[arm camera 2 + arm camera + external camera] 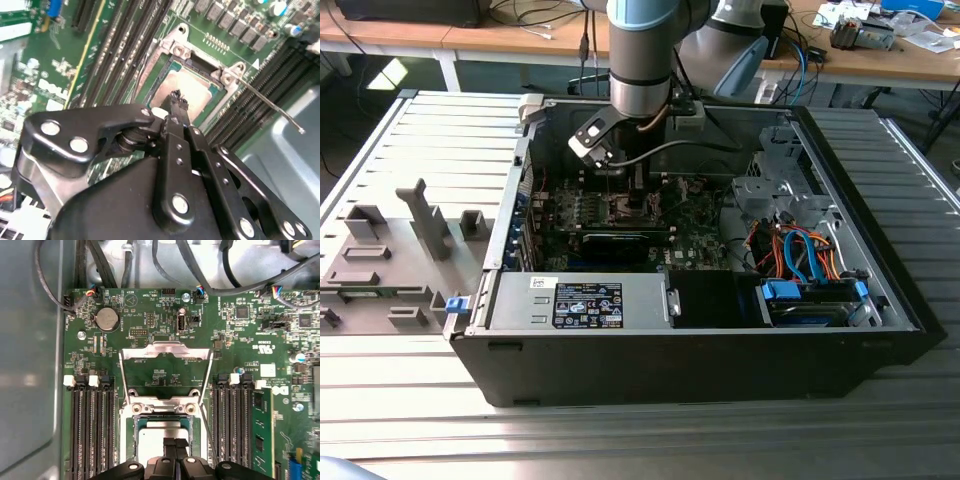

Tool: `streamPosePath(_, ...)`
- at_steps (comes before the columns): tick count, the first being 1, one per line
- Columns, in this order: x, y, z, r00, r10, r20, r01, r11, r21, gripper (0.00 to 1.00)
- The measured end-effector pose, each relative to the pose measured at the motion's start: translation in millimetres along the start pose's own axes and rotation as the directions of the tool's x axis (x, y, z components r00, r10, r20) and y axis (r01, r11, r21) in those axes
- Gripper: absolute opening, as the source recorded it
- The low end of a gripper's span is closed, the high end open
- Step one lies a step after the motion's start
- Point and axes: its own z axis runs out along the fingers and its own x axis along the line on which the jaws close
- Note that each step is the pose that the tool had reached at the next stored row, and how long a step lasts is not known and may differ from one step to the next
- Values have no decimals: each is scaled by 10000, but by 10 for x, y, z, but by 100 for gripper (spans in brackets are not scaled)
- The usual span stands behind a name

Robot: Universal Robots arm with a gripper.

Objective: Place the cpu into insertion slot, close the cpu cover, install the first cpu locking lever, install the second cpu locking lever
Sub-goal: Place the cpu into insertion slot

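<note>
**A:** Starting from the left, what's on the table (pixel 410 420)?

**B:** Grey fixtures (pixel 430 215), then the open computer case (pixel 620 350), with the arm (pixel 640 60) reaching down into its middle.

**A:** How far along is it?

**B:** I'd say step one is done. In the first wrist view the cpu (pixel 155 437) lies flat in the insertion slot (pixel 136 426). The hand (pixel 175 444) sits right over it, fingers pressed together and gripping nothing. The cpu cover (pixel 165 349) is swung open, away from the slot, so closing it and both levers are left.

**A:** And the second wrist view?

**B:** It adds a locking lever (pixel 270 102) jutting out free and unlatched. The exterior view gives the whole case instead.
</note>
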Motion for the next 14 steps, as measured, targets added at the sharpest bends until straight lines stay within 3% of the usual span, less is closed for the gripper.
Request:
streamPosePath(1, -1, 2, -47, 10000, 0, 1, 0, 10000, 0, 11)
streamPosePath(3, -3, 7, -82, 10000, -3, 0, 3, 10000, 0, 11)
streamPosePath(8, -3, 66, -87, 10000, -3, -1, 3, 10000, 72, 11)
streamPosePath(14, -3, 78, -98, 10000, -3, 2, 3, 10000, 82, 11)
